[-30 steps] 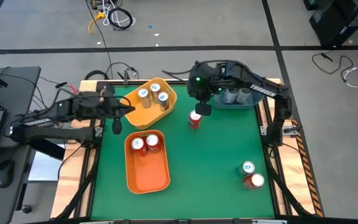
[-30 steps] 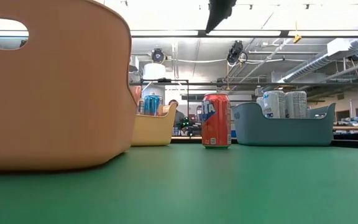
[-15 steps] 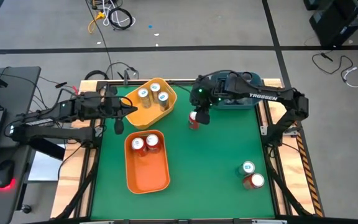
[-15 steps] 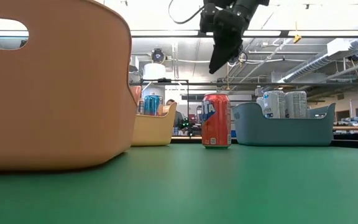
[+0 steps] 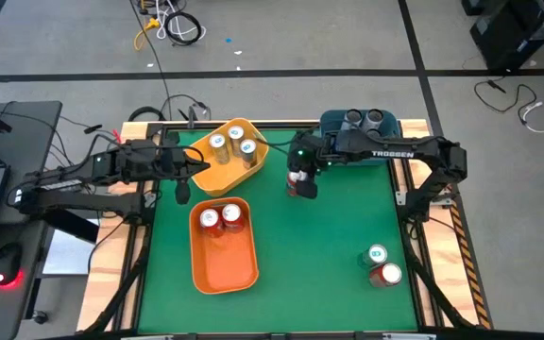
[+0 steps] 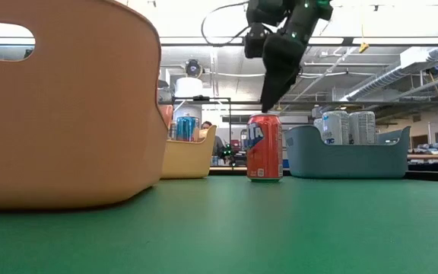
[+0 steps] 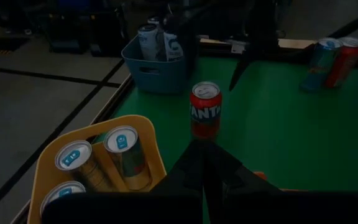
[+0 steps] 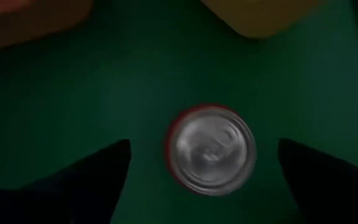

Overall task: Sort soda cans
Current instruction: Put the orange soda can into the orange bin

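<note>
Right claw [image 8: 204, 155] lowered and spread wide, red can [image 8: 210, 149] upright directly beneath, untouched

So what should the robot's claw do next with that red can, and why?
Probably lower straight down. The right gripper hangs open above the upright red can, with a finger on each side of its silver top and not yet touching it. Coming down would put the fingers around the can so they can close.
</note>
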`<state>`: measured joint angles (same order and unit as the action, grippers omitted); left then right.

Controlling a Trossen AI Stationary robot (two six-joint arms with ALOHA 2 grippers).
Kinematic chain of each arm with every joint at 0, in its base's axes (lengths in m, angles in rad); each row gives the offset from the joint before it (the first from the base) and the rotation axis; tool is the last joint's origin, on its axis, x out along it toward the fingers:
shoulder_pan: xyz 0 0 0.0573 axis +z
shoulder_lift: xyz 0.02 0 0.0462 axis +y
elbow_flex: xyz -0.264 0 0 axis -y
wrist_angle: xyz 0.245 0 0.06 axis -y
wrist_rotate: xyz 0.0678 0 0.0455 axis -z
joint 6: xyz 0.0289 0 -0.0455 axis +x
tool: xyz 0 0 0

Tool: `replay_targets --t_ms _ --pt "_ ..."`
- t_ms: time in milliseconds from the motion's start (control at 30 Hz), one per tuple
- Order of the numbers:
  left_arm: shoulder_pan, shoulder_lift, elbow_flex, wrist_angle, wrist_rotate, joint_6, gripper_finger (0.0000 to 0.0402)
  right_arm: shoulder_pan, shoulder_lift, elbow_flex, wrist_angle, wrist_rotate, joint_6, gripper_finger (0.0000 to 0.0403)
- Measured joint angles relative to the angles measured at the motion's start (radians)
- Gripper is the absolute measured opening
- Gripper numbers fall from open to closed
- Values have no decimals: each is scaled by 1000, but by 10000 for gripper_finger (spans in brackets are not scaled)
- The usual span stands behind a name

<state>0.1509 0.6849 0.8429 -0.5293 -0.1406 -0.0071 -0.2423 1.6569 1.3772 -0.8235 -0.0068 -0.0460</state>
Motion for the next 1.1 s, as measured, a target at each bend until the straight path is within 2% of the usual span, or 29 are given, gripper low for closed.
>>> replay_targets --t_ms 167,400,500,600,733,800,1000,1100 --pt "0 0 0 -1 0 0 0 -16 7 -76 91 -39 1 381" --pt "0 3 0 -1 -4 1 0 -15 29 -131 167 -41 7 370" --pt "0 5 0 0 -5 1 0 -1 42 -130 179 -49 21 343" --pt "0 5 0 2 -5 1 0 23 57 -129 192 -75 29 291" --pt "0 5 0 -2 -4 0 0 73 59 -127 220 -119 42 283" --pt "0 5 0 -21 16 0 0 106 60 -105 206 -132 48 283" --pt "-24 1 0 -182 185 -47 0 192 58 42 162 -135 53 283" --pt "-67 2 0 -298 195 -98 0 218 58 114 124 -126 42 283"
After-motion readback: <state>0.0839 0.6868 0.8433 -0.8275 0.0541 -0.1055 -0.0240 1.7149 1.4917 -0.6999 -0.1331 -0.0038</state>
